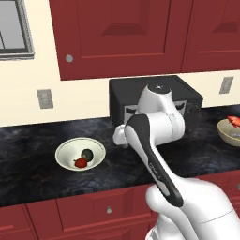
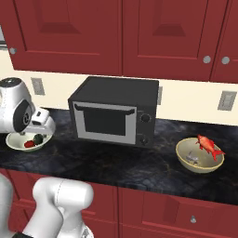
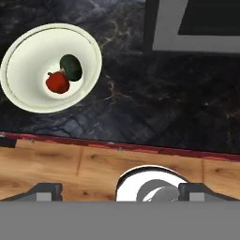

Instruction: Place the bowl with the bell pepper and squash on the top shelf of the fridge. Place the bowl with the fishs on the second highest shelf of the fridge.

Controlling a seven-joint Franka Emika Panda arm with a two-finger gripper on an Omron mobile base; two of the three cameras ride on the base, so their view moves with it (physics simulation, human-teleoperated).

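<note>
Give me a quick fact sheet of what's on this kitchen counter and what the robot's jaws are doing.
Counter: black marble counter
Left bowl: off-white bowl holding a red bell pepper and a dark green squash
Right bowl: tan bowl with an orange fish and a grey fish
Between them: black microwave, door shut
Gripper: jaws spread open, holding nothing, above the counter edge beside the left bowl

Two bowls stand on the counter: one off-white bowl (image 1: 79, 153) holding one red bell pepper (image 1: 81, 162) and one dark green squash (image 1: 87, 154), and one cream-tan bowl (image 2: 200, 155). That second bowl holds two fish, one red-orange (image 2: 209, 145) and one grey (image 2: 191, 159). There is one microwave (image 2: 115, 111).
</note>
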